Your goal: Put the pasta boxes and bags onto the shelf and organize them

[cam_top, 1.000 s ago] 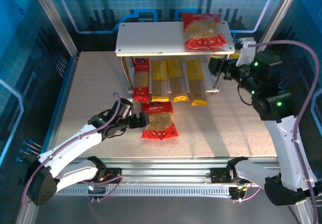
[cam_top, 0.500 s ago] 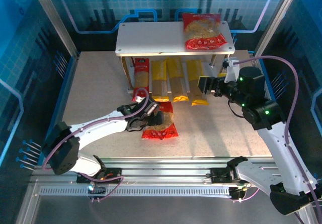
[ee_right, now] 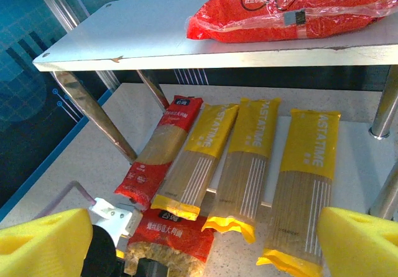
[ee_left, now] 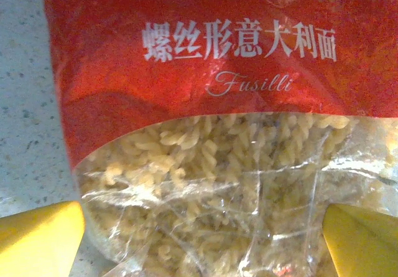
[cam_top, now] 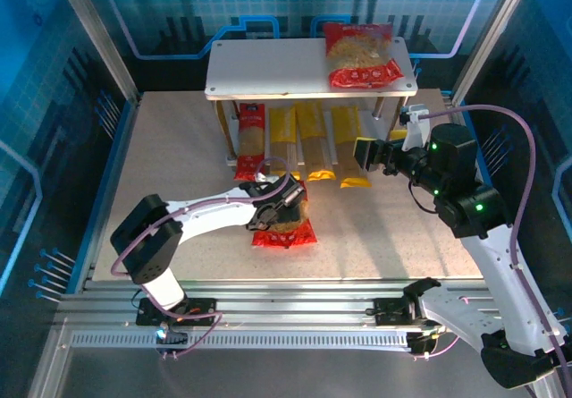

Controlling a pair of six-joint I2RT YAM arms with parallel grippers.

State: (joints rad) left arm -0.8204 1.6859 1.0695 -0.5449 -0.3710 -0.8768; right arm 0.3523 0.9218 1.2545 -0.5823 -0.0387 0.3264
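from above, the shelf (cam_top: pixel 268 69) stands at the far side of the table (cam_top: pixel 179 165). one red bag (cam_top: pixel 360 54) lies on the right end of its top board. the spaghetti packs (cam_top: pixel 315 139) lie side by side on its lower tier, near ends poking out in front. the second bag (cam_top: pixel 286 224) lies flat just in front of the shelf. your left gripper (cam_top: pixel 284 203) hangs over it, spread wide and empty. the right gripper (cam_top: pixel 371 154), also open and empty, sits by the shelf's right front leg.

in the left wrist view, the yellow fingers (ee_left: pixel 37 236) straddle that bag's clear window. close there and you may pinch only loose film, so the bag could sag or slip on the way up to the shelf.

in the right wrist view, the pack ends jut out from under the shelf. a careless lift could nudge them, or your arms could clash there.
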